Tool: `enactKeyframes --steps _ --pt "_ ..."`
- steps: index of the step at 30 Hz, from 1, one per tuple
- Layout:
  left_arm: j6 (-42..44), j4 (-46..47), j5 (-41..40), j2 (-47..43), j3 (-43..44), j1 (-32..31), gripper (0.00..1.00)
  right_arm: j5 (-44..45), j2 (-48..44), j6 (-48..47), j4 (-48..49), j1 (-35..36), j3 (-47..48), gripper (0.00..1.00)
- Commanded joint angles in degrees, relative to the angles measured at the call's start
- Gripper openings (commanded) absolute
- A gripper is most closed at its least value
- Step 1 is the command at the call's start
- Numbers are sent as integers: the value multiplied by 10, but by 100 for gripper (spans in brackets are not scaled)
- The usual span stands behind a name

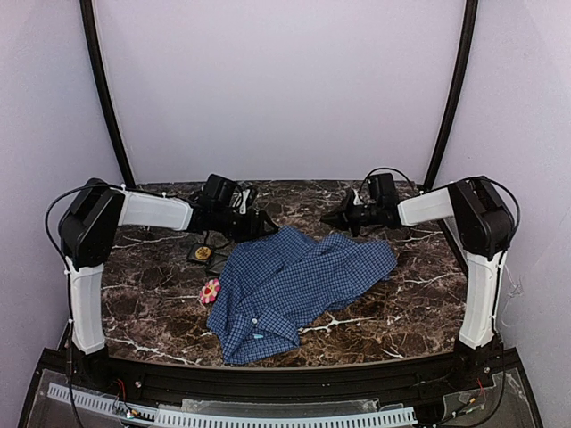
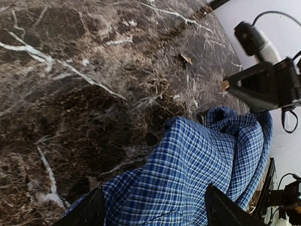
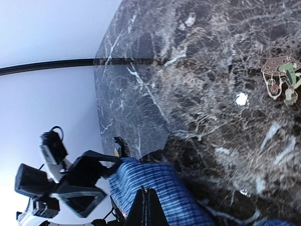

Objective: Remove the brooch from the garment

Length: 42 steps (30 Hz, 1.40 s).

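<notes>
The garment (image 1: 299, 278), a crumpled blue-and-white check shirt, lies in the middle of the marble table. A pink flower-shaped brooch (image 1: 210, 291) sits at its left edge; I cannot tell whether it is pinned to the cloth. My left gripper (image 1: 264, 226) hovers open over the shirt's upper left corner. In the left wrist view the check cloth (image 2: 188, 169) lies between its spread fingers (image 2: 89, 211). My right gripper (image 1: 331, 217) is shut with nothing in it, just above the shirt's far edge, and its tips (image 3: 149, 192) hang over a raised fold (image 3: 160, 181).
A small black tray (image 1: 203, 259) holding a gold-coloured piece lies left of the shirt, under the left arm. A mushroom-shaped pin (image 3: 282, 77) lies on the bare marble. The two grippers face each other closely over the shirt's far edge. Walls close in the back and sides.
</notes>
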Motion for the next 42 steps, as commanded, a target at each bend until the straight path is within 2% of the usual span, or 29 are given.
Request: enactKeyframes --steps 1,10,13,20,25,29,37,42 --pt "43 18 40 13 11 -25 74 29 -71 3 15 3 -72 0" --pt "123 -15 113 7 -34 -83 69 48 -167 -7 4 7 -227 0" --pt "142 -30 133 -5 -57 -112 67 62 -208 -23 -31 8 -259 0" --pt "154 -50 133 -82 -126 -158 66 79 -308 -34 -88 9 -340 0" --pt "121 -50 105 -156 -149 -158 71 99 -335 -69 -143 8 -281 0" --pt "78 -69 84 -172 -112 -134 76 116 -304 -99 -154 -5 -206 0" --pt "-25 -14 32 -161 -62 -49 77 87 -137 -110 -48 -44 -84 0" --pt "-48 -13 -22 -152 -46 -31 77 76 -25 -121 -52 -57 28 0"
